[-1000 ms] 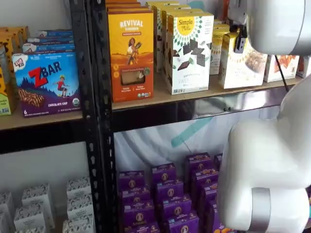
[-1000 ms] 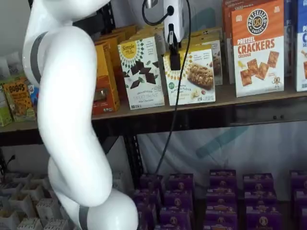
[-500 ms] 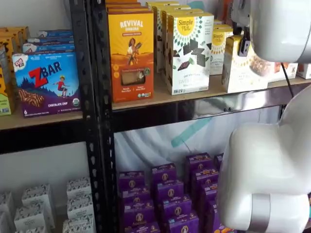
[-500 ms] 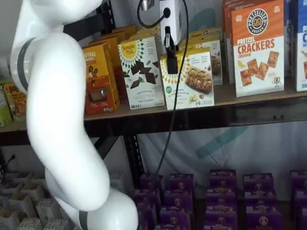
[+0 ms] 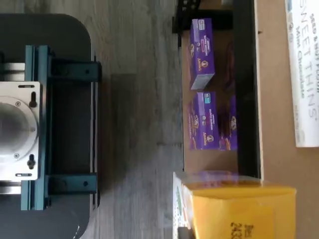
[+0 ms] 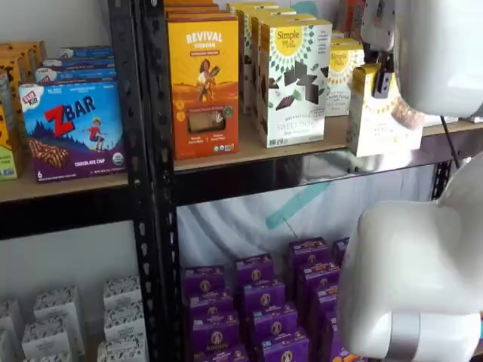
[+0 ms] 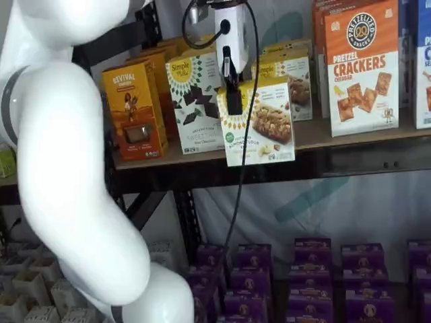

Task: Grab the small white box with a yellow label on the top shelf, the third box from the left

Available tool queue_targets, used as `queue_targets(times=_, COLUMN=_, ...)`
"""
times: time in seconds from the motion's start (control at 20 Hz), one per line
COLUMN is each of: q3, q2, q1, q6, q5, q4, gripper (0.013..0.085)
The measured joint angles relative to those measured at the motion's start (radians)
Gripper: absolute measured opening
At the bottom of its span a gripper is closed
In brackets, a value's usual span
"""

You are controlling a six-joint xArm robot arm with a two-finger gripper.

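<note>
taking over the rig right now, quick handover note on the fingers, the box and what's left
Gripper: fingers shut on the small white box, gripping its yellow top.
Box: tilted, pulled out past the front rail of the top shelf in both shelf views, no longer resting on the board.
Done: grasp made, box lifted clear of its row beside the taller white box.
Left: finish drawing it away from the shelf.

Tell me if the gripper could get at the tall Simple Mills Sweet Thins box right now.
Probably not as things stand: the gripper is shut on the small white box, held tilted out past the top shelf rail. The Sweet Thins box stands unblocked at the shelf front, but the fingers are occupied.
</note>
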Motion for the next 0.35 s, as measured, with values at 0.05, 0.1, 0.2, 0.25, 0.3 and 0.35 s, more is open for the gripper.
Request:
queue_targets(times=0.05, q3=0.005, q2=-0.005, q1=0.0, q6=0.001, q5=0.002, q4=0.001, gripper=0.033)
queue_targets(times=0.1, q3=0.011, q2=-0.012, q1=0.0, q6=0.001, q5=0.003, q4=0.005, gripper=0.033)
queue_targets(times=0.2, q3=0.024, q2=-0.027, q1=-0.006, q6=0.0, q5=-0.002, q4=0.02, gripper=0.033)
queue_targets(times=0.25, q3=0.028, q2=-0.031, q1=-0.007, q6=0.0, q5=-0.002, q4=0.024, gripper=0.033)
queue_targets(times=0.3, q3=0.028, q2=-0.032, q1=-0.007, q6=0.0, q5=0.005, q4=0.027, gripper=0.033)
queue_targets(times=0.35, q3=0.027, q2=-0.032, q1=-0.008, q6=0.001, q5=0.012, q4=0.031, gripper=0.033)
